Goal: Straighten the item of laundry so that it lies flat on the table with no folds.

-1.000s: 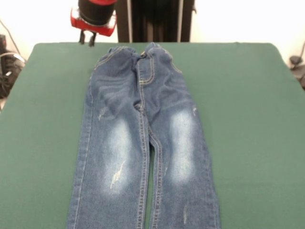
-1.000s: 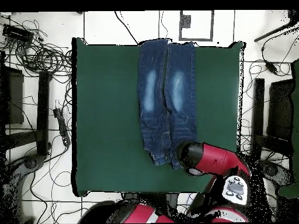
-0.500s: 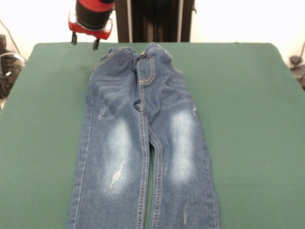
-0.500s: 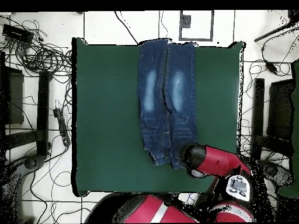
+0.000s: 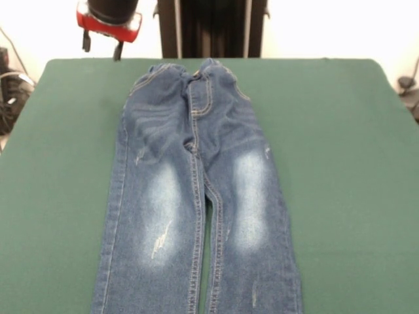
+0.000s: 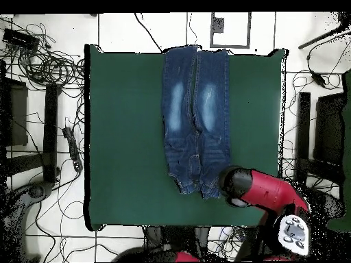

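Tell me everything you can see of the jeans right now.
The jeans are small, blue denim, with faded whitish thigh patches, tan stitching and small distressed marks. They lie spread along the green table, legs side by side, waistband toward the robot and slightly bunched. The leg ends reach the opposite table edge. The gripper hangs apart from them.

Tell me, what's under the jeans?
The green table is under the jeans; its cloth shows on both sides of them, past the waistband and in the thin gap between the legs. Anything else beneath the denim is covered, and the legs run past the picture's bottom edge.

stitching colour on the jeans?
Tan, running down the seams of the small blue denim jeans; clearest in the front view.
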`<action>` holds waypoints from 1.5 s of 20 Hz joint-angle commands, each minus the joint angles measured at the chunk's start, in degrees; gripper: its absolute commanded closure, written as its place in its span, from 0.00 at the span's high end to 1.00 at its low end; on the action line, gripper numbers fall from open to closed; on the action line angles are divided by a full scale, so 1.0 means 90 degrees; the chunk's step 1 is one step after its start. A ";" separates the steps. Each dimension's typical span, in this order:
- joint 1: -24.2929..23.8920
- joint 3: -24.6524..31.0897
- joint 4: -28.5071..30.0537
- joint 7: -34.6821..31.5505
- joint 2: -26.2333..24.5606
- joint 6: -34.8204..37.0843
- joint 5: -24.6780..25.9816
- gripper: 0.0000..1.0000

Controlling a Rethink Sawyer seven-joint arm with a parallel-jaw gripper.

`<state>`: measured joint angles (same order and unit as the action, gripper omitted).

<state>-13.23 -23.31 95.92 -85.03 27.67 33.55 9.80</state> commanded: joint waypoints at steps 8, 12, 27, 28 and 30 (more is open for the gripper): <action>-0.1011 0.2323 0.0873 -0.0729 0.0896 -0.0916 -0.1017 1.00; -0.1372 0.2850 0.1168 -0.0730 0.1027 -0.1324 -0.1181 1.00; -0.1556 0.3134 0.1259 -0.0930 0.1189 -0.1936 -0.0976 0.00; -0.1563 0.3124 0.1239 -0.0946 0.1162 -0.1956 -0.0976 0.00; -0.1564 0.3110 0.1244 -0.0968 0.1150 -0.2020 -0.0957 0.00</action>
<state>-28.64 -2.14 102.24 -85.03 38.53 18.54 1.05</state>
